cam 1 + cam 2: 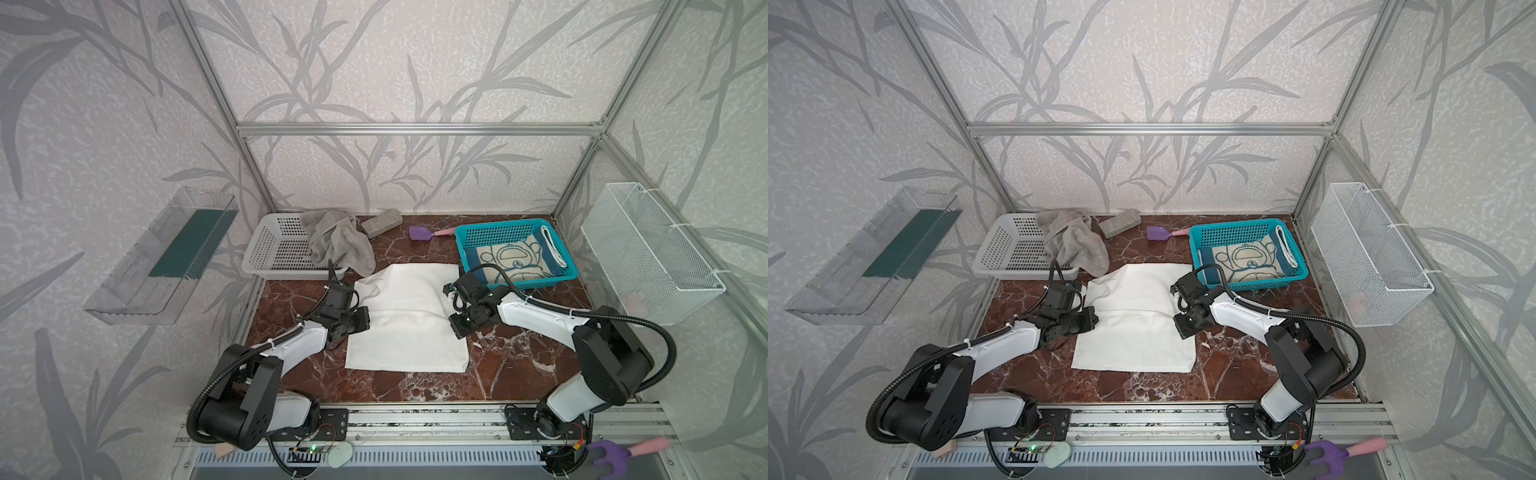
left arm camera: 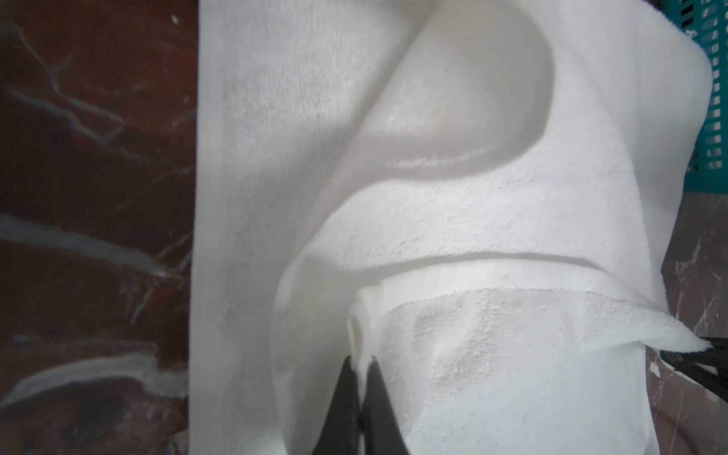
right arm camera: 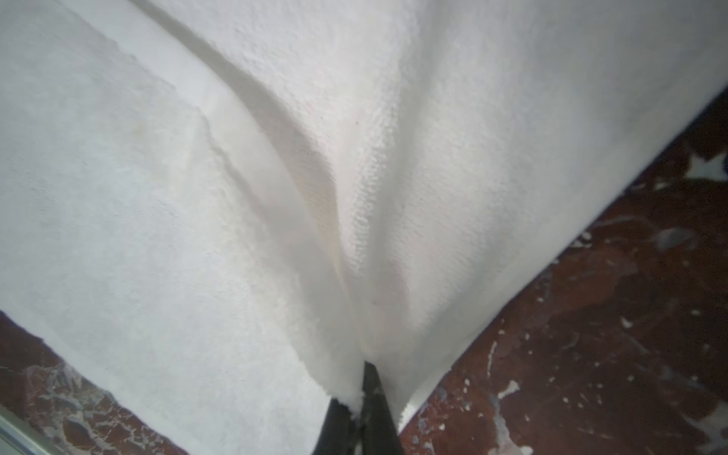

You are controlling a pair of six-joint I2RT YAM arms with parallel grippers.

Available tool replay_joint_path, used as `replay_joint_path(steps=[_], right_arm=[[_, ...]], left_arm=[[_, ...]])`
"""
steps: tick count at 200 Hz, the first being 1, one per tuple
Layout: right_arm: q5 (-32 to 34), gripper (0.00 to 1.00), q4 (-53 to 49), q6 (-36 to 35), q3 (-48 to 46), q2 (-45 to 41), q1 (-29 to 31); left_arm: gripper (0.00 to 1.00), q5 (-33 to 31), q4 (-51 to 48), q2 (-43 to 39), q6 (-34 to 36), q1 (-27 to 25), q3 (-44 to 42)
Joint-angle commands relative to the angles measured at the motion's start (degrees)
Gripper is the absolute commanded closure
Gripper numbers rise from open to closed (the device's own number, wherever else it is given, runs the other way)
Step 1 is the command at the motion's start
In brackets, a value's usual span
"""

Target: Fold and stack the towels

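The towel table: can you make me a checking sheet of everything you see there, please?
Surface: red-brown marble table with white veins and specks.
Job's things: white towel spread mid-table, rumpled between the grippers; grey towel crumpled over the rim of the white basket; cartoon towel lying in the blue basket.
Clutter: grey block and purple scoop at the back.
Grippers: left gripper and right gripper both shut on the white towel.
Cables: black hoses loop along both arms; no snag seen.
Surroundings: metal frame, leafy wallpaper, wire basket on the right wall, clear tray on the left wall.
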Motion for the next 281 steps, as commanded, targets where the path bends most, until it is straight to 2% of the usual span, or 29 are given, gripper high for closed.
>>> replay_joint_path(steps=[1,8,52,68,87,103,122,134,169,199,247,281], right_arm=[[2.7,1.0,-1.6,3.9,-3.4,-3.3,-0.3],[4.1,1.0,-3.1,5.5,-4.3,-4.1,-1.1],[1.4,1.0,-3.9,7.6,-8.4,-9.5,-6.3],[2.0,1.0,-7.4,5.5,-5.5,-9.8,-6.6],[1.9,1.0,-12.1,3.5,-0.4,-10.8,-6.6],[2.3,1.0,-14.4,1.6,4.3,-12.1,-6.6],[3.9,1.0,-15.2,-0.4,11.1,-12.1,-6.6],[4.8,1.0,-14.7,-2.2,16.0,-11.0,-6.8],[6.4,1.0,-17.2,-7.5,34.3,-1.0,-9.7],[4.7,1.0,-18.1,-9.4,47.3,6.5,-13.2],[1.6,1.0,-20.3,-11.5,59.6,15.4,-16.6],[-2.6,1.0,-22.6,-13.8,60.5,16.2,-16.7]], left_arm=[[1.0,-2.6,0.9,-3.6,-4.5,-3.0,-3.0],[1.0,-2.9,1.0,-4.5,-5.7,-4.2,-4.0],[1.0,-5.5,2.1,-9.6,-13.9,-12.0,-9.2],[1.0,-5.8,-0.9,-11.5,-14.5,-12.7,-7.7],[1.0,-6.9,-5.3,-13.8,-11.8,-12.5,-2.3],[1.0,-6.5,-11.9,-13.2,-6.8,-10.3,6.2],[1.0,-0.9,-18.7,-8.5,-1.2,-4.0,17.6],[1.0,2.8,-18.9,-5.6,0.7,0.4,23.6],[1.0,5.1,-21.6,5.0,8.3,7.0,42.2],[1.0,7.4,-22.3,13.6,10.6,10.8,54.6],[1.0,8.9,-22.1,21.1,12.7,13.6,63.3],[1.0,10.1,-20.6,19.8,12.4,13.8,57.9]])
